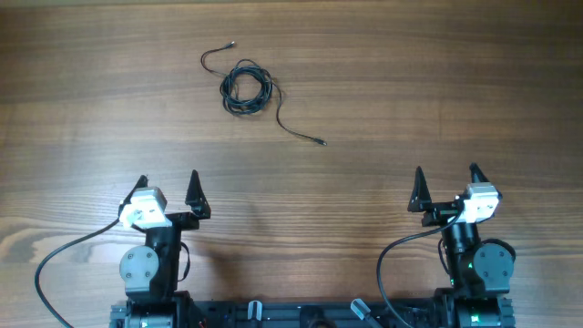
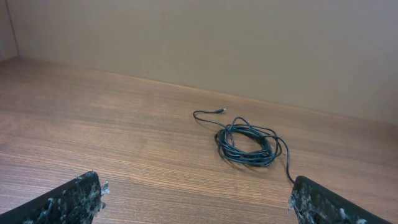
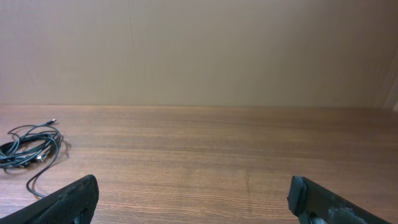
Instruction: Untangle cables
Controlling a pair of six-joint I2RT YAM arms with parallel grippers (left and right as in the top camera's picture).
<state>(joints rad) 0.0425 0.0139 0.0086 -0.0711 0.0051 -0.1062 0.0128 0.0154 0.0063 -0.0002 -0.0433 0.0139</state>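
The cables [image 1: 246,88] lie as a small coiled bundle of thin black cord at the far left-centre of the wooden table, with one loose end curling up-left to a plug [image 1: 231,44] and another trailing down-right to a plug [image 1: 322,143]. The same bundle of cables [image 2: 246,143] shows ahead and to the right in the left wrist view, and the cables [image 3: 28,149] sit at the far left edge in the right wrist view. My left gripper [image 1: 168,179] is open and empty, well short of the bundle. My right gripper [image 1: 446,173] is open and empty, far to the right.
A plain beige wall [image 3: 199,50] rises behind the table's far edge. Thicker black arm wires [image 1: 55,255] loop near both arm bases at the table's near edge.
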